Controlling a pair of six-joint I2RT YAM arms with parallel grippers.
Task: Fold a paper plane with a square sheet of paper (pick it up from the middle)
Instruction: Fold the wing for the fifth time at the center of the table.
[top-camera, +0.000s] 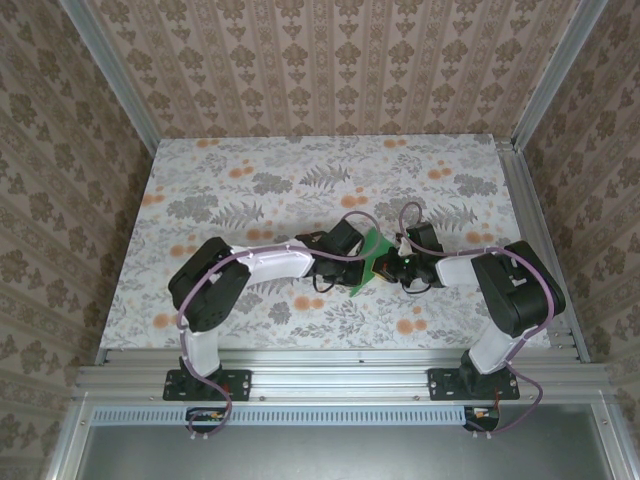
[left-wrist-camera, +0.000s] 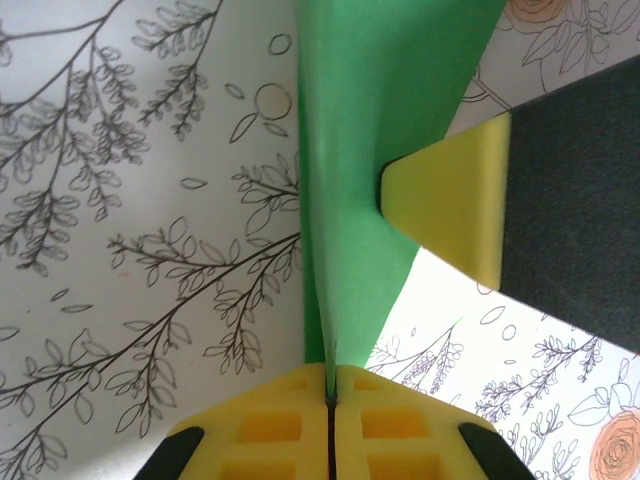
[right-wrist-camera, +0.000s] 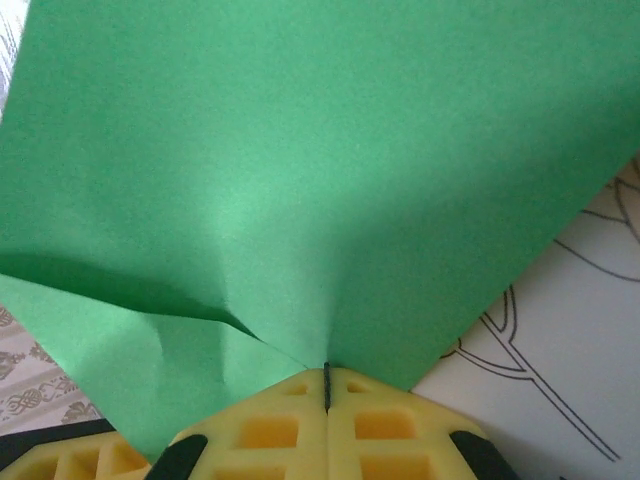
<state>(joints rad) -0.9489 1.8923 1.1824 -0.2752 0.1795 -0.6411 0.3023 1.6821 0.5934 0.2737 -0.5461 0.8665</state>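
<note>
Because the sheet of paper (top-camera: 372, 262) is thin, light and limp, it will sag under its own weight, crease wherever it is squeezed and tear if the two arms pull apart too hard. My judgement is that it wants a gentle nip at an edge or along a fold line, with both holds moved together. It hangs just above the table (top-camera: 250, 190), about midway between left and right and somewhat toward the near edge, between the two arms. The left gripper (top-camera: 358, 262) is clenched on it from the left and the right gripper (top-camera: 397, 262) is clenched on it from the right, the two close beside each other with the green between them.

From above, the sheet of paper is a small green patch half hidden by the wrists, and how it is pinched cannot be read there. The left wrist camera gives that: the left gripper (left-wrist-camera: 330, 378) has its yellow pads pressed flat together, and the sheet of paper (left-wrist-camera: 360, 150) runs edge-on into the seam as a narrow upright fold, with a yellow finger (left-wrist-camera: 450, 205) of the other arm against its right face, as far as I can tell. The right wrist camera shows the broad face instead — the sheet of paper (right-wrist-camera: 330, 150) spreads wide from the closed right gripper (right-wrist-camera: 327, 378), with a soft dent and a shadowed buckle left of the pinch, a sign of how easily it marks.
</note>
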